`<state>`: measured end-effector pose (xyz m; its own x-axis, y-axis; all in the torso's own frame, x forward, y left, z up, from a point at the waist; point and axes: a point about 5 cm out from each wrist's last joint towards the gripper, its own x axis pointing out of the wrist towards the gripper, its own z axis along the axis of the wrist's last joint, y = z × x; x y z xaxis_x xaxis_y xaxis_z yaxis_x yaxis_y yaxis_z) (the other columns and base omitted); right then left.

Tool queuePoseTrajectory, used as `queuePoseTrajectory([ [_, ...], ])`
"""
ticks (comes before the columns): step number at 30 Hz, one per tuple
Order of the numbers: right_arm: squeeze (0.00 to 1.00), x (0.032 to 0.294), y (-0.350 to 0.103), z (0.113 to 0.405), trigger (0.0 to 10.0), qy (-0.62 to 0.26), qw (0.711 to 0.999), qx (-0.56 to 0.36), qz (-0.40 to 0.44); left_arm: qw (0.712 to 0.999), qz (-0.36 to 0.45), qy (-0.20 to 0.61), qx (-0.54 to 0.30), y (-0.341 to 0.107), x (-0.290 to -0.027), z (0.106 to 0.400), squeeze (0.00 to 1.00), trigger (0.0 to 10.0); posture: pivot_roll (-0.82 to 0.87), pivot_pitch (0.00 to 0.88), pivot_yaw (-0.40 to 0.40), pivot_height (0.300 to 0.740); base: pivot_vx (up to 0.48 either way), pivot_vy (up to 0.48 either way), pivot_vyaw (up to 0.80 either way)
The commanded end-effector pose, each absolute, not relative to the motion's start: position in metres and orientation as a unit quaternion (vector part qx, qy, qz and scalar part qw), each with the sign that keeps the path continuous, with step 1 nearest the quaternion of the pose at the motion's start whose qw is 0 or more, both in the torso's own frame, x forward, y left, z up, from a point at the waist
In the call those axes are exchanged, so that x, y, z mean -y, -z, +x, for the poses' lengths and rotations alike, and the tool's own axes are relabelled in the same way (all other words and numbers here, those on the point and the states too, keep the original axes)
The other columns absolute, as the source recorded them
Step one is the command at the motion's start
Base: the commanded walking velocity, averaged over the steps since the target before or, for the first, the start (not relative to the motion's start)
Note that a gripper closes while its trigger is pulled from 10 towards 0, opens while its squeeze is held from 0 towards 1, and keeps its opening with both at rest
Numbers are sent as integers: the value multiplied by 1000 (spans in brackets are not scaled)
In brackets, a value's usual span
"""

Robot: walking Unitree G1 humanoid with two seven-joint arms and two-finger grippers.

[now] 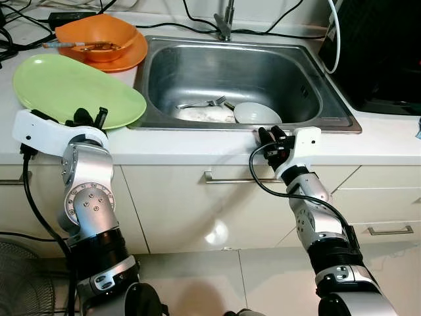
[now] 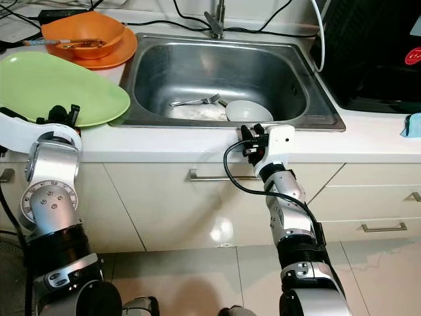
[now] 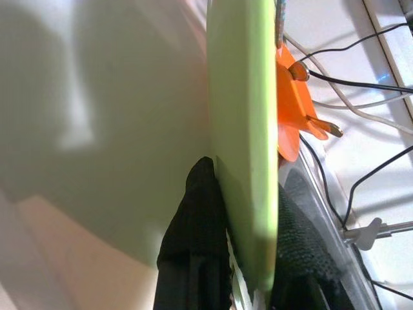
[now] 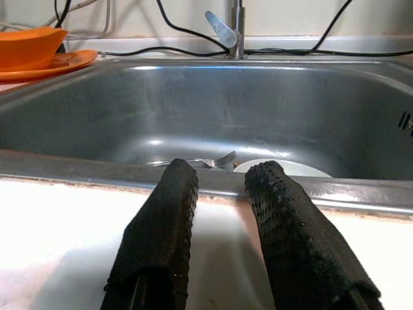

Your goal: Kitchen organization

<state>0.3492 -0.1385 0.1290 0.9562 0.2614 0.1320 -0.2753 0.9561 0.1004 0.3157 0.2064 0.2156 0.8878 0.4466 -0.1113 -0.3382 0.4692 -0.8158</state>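
We are pinching the green plate [image 1: 72,89] by its near rim with our left gripper [image 3: 248,258], one finger on each face, probably for lifting it off the counter [image 1: 381,141]. Our right gripper [image 4: 222,194] is hovering at the sink [image 1: 230,72] edge, fingers slightly parted and holding nothing (white bowl [image 1: 256,113] and fork [image 1: 200,103] lying inside).

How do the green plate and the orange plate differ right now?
The green plate is large, bare on top and gripped at its rim by the left claw; the orange plate is smaller, carries an orange bowl and is untouched. The green plate sits nearer the counter's front edge. Both are beside the sink.
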Motion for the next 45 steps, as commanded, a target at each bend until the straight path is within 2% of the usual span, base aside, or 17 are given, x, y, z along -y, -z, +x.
queuePoseTrajectory([
  [1, 0, 141, -130, 351, 10000, -133, 987, 57, 63, 857, -458, -231, 42, -210, -200, 315, 0, 0, -14, 88, -83, 740, 0, 0, 0],
  [4, 0, 142, -130, 352, 10000, -133, 988, 57, 62, 851, -472, -216, 81, -218, -195, 310, 0, 0, -10, 85, -89, 740, 0, 0, 0],
  [16, 0, 139, -132, 353, 10000, -137, 987, 58, 63, 846, -486, -159, 151, -237, -188, 305, 0, 0, -8, 80, -89, 740, 0, 0, 0],
  [17, 0, 139, -131, 353, 10000, -136, 987, 58, 62, 846, -487, -153, 155, -238, -187, 305, 0, 275, -9, 81, -87, 740, 0, 0, 0],
  [18, 0, 139, -131, 353, 10000, -136, 987, 58, 62, 845, -488, -148, 160, -240, -186, 305, 0, 4039, -8, 80, -89, 740, 0, 0, 0],
  [19, 0, 139, -131, 353, 10000, -136, 987, 58, 62, 845, -488, -148, 160, -240, -186, 305, 0, 4039, -8, 80, -89, 740, 0, 0, 0],
  [20, 0, 139, -131, 353, 10000, -135, 987, 58, 62, 844, -489, -144, 164, -241, -186, 304, 0, 6667, -8, 80, -89, 740, 0, 0, 0],
  [21, 0, 140, -131, 353, 10000, -135, 987, 57, 62, 843, -490, -134, 175, -244, -185, 304, 0, 10000, -8, 81, -88, 740, 0, 0, 0],
  [27, 0, 139, -130, 353, 10000, -135, 987, 58, 63, 839, -498, -123, 184, -245, -184, 303, 0, 10000, -6, 78, -87, 740, 0, 0, 0],
  [34, 0, 136, -131, 354, 10000, -138, 986, 60, 65, 847, -497, -36, 185, -252, -165, 307, 0, 10000, -3, 60, -76, 740, 0, 0, 0],
  [38, 0, 134, -130, 354, 10000, -139, 986, 60, 67, 861, -469, 63, 187, -263, -147, 310, 0, 10000, 0, 57, -69, 740, 0, 0, 0],
  [45, 0, 133, -132, 355, 10000, -138, 986, 62, 73, 880, -427, 121, 171, -263, -143, 326, 0, 10000, -3, 59, -59, 740, 0, 0, 0],
])
